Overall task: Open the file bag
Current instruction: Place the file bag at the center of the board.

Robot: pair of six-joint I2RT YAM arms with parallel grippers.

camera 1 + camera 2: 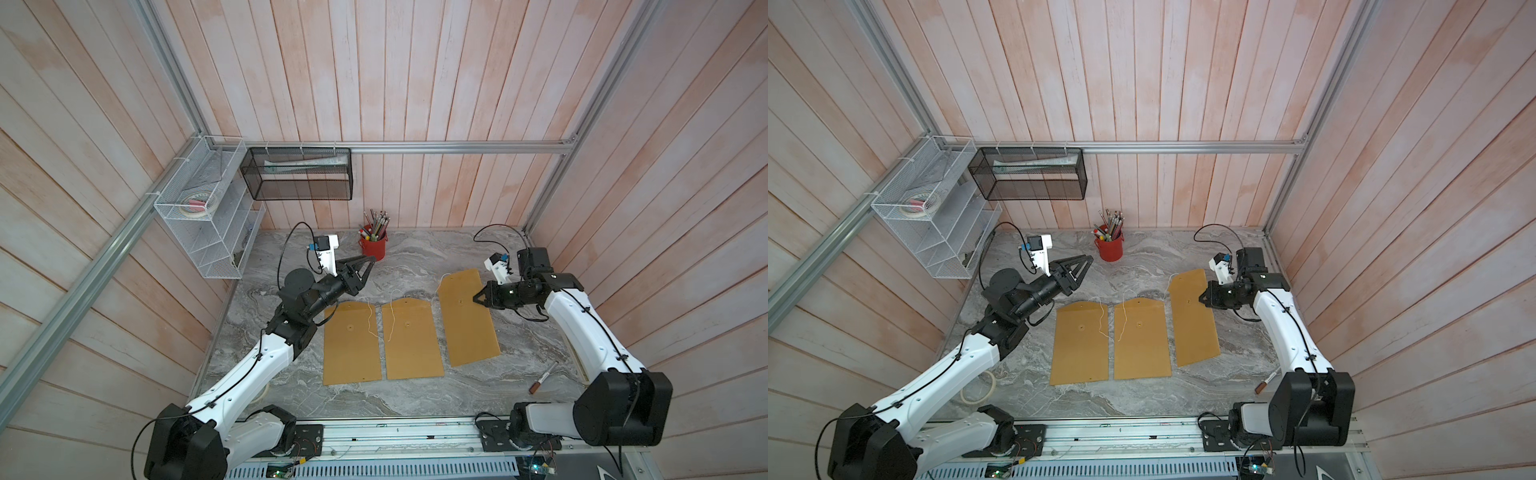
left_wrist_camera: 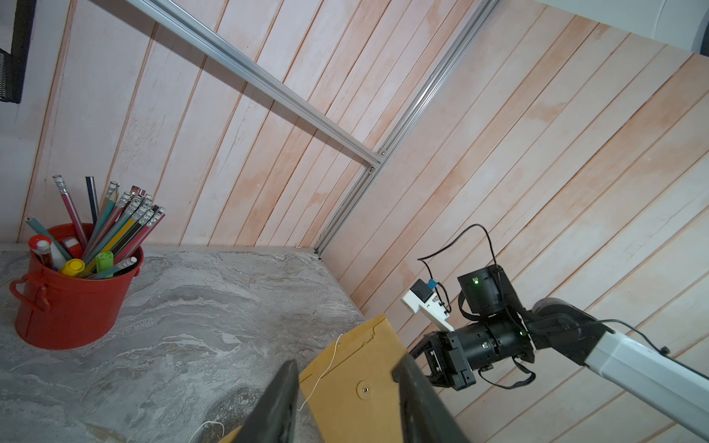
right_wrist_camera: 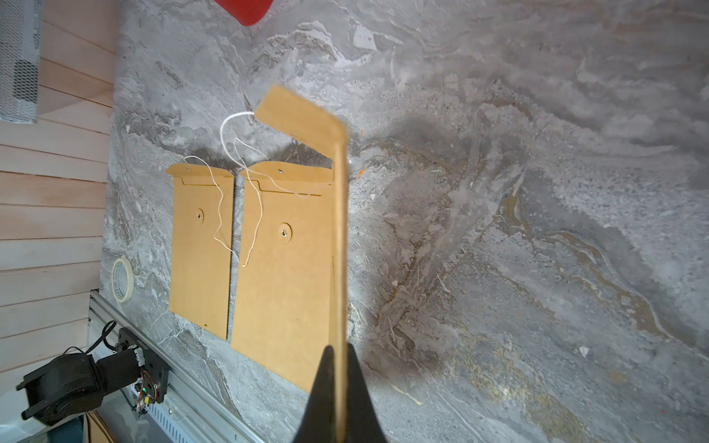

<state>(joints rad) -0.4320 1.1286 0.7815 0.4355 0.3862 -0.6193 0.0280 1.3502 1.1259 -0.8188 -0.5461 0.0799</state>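
Three flat brown kraft-paper file bags (image 1: 352, 340) here! Right gripper (image 1: 474, 298) pinches the rightmost bag (image 1: 467, 328) by its edge; left gripper (image 1: 371, 262) parted, empty.

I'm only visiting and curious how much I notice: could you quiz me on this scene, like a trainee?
1. How many brown file bags are on show?
2. True or false: the left claw is gripping a file bag.
3. The right claw pinches the rightmost file bag by its: A) side edge, B) string, C) button.
Key: 1. three; 2. false, it is open and empty; 3. A.
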